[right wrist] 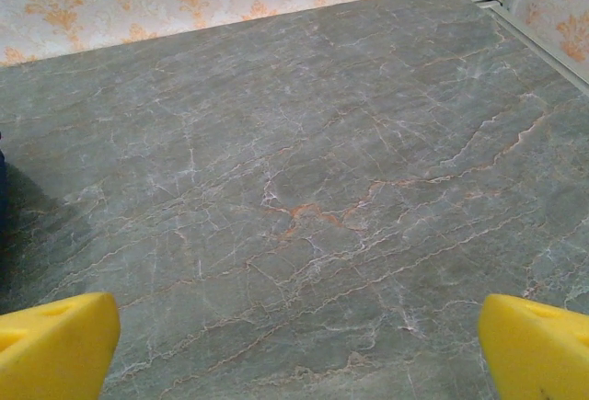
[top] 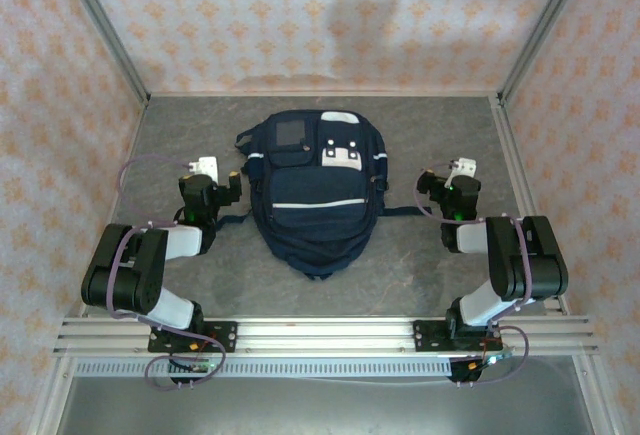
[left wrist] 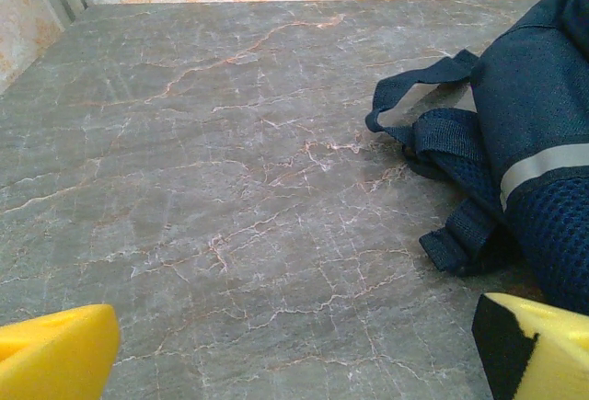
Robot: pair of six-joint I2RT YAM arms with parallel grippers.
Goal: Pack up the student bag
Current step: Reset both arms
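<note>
The student bag (top: pixel 315 190), a navy-blue backpack with white stripe trim and a grey square patch, lies flat in the middle of the table between the two arms. In the left wrist view its side, grey stripe and dark straps (left wrist: pixel 515 152) fill the right edge. My left gripper (top: pixel 212 187) sits just left of the bag, open, its yellow fingertips (left wrist: pixel 55 349) wide apart over bare table. My right gripper (top: pixel 447 187) rests to the right of the bag, also open, with nothing between its yellow fingertips (right wrist: pixel 538 349).
The grey marbled tabletop (top: pixel 420 275) is walled by patterned panels at the back and sides. A dark strap (top: pixel 400 210) trails from the bag toward the right arm. The metal rail (top: pixel 320 335) holding the arm bases runs along the near edge.
</note>
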